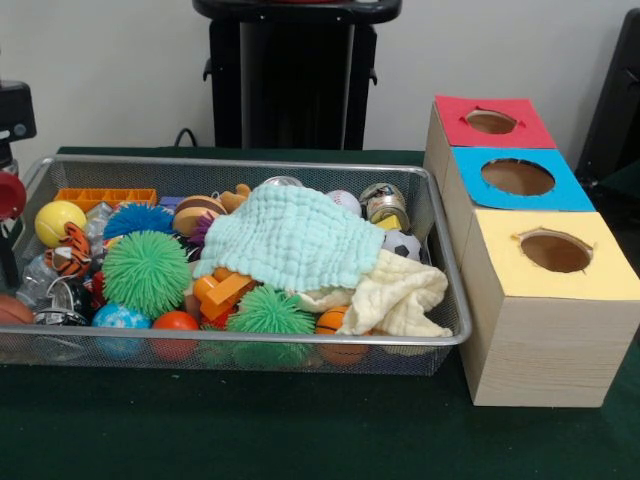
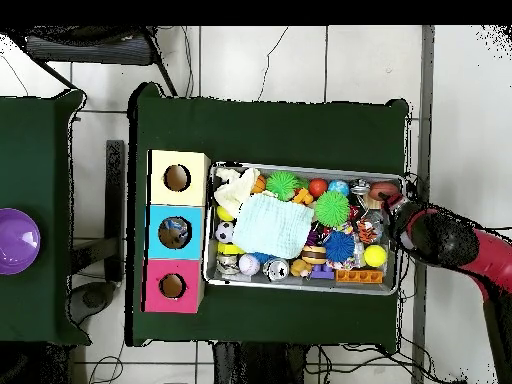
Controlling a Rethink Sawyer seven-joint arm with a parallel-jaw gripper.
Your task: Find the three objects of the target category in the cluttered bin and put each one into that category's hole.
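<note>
The bin [image 1: 440, 230] is a wide wire mesh tray full of toys, and it also shows in the overhead view [image 2: 290, 287]. A light green cloth [image 1: 290, 238] [image 2: 270, 223] and a cream cloth [image 1: 400, 295] cover its middle. Around them lie green spiky balls [image 1: 146, 270], a blue spiky ball [image 1: 137, 218], a yellow ball [image 1: 58, 221], a small football [image 1: 402, 244], orange blocks [image 1: 222, 290] and a jar [image 1: 384, 203]. Three wooden boxes have holes in their tops: red [image 1: 491, 121], blue [image 1: 517, 177], yellow [image 1: 555, 251]. My gripper [image 2: 400, 215] hangs at the bin's end away from the boxes; its opening is hidden.
My red and black arm [image 2: 445, 240] reaches in beside the bin's end, and part of it shows at the left edge of the front view [image 1: 12, 110]. A purple bowl [image 2: 15, 240] sits on a side table. The pedestal [image 1: 295, 80] stands behind the bin.
</note>
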